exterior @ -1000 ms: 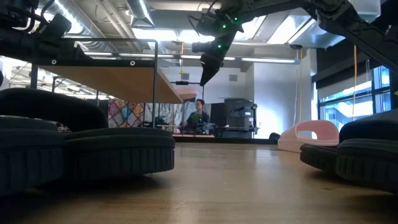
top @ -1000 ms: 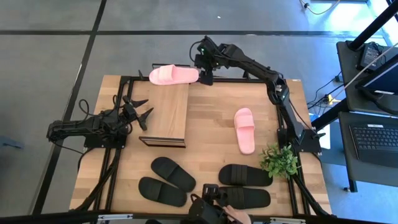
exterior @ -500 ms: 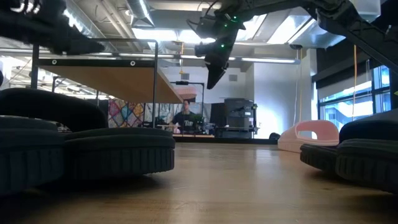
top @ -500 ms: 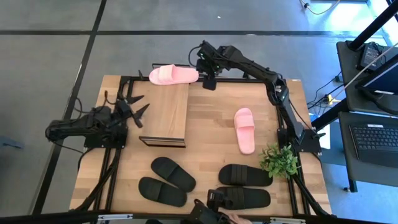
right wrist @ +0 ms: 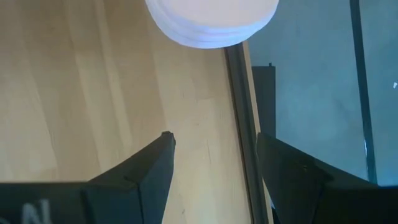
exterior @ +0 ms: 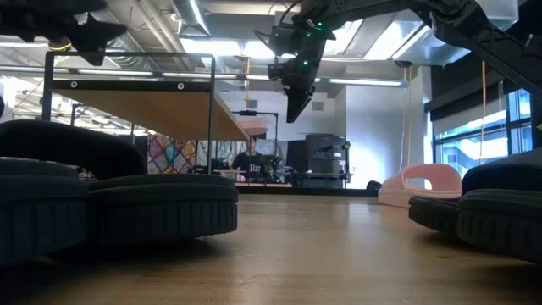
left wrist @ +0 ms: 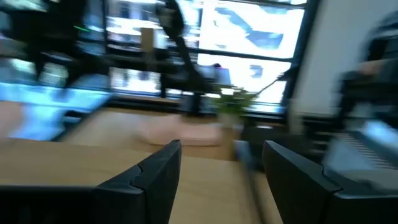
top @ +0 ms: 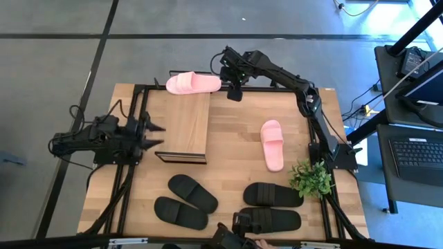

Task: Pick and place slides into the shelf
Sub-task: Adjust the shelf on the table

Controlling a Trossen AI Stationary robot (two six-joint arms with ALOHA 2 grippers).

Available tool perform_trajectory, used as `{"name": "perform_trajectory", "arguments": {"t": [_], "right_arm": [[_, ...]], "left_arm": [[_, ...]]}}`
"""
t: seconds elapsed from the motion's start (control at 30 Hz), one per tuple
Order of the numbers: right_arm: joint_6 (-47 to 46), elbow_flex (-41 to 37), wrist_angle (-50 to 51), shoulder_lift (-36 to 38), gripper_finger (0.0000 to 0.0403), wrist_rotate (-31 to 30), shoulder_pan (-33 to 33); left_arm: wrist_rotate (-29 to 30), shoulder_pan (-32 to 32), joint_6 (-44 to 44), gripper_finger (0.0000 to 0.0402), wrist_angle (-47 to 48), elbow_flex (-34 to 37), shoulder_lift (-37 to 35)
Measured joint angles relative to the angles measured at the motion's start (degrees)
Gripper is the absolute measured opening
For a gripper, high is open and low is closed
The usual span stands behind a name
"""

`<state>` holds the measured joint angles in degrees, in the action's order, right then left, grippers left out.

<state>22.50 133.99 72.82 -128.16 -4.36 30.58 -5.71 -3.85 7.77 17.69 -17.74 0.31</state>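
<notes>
One pink slide lies across the far end of the shelf. The right claw hovers just beside its heel, fingers spread and empty. The left claw (also open, holding nothing) sits beside the shelf's left edge. The other pink slide and four black slides lie on the desk.
</notes>
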Motion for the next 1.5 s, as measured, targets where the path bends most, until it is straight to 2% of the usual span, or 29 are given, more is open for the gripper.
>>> {"name": "perform_trajectory", "arguments": {"t": [0.1,0.23,0.5,0.9,1.03,1.17,1.4,1.5], "right_arm": [[-0.02,0.0,0.0,0.0,0.0226,0.02,-0.15],[-0.02,0.0,-0.08,0.0,0.0226,0.02,-0.23],[-0.35,0.0,-0.5,0.0,0.0226,0.02,-0.23],[-3.27,-0.02,-0.16,1.01,0.0226,-0.7,-1.59],[-10.72,0.09,2.27,5.21,0.0226,-4.85,-4.96],[-19.42,0.11,8.09,8.96,0.0226,-5.9,-9.73],[-26.1,-0.27,15.09,10.84,0.0226,-16.28,-20.19],[-26.73,-0.34,16.25,10.78,0.0226,-18.05,-22.94]], "left_arm": [[-4.22,0.76,3.89,0.0217,1.85,-0.01,1.12],[-1.29,2.02,5.65,0.0217,2.78,1.55,5.27],[-2.22,6.56,5.64,0.0217,-1.75,1.92,13.97],[-2.37,14.61,2.72,0.0217,-5.11,0.64,14.37],[-2.35,16.91,0.7,0.0217,-5.18,0.15,14.37],[-0.16,19.16,-1.15,0.0217,-5.48,0.11,14.65],[0.72,23.99,-1.04,0.0217,-7.22,0.11,17.89],[0.7,26.82,-0.17,0.0217,-8.53,0.11,19.22]]}}
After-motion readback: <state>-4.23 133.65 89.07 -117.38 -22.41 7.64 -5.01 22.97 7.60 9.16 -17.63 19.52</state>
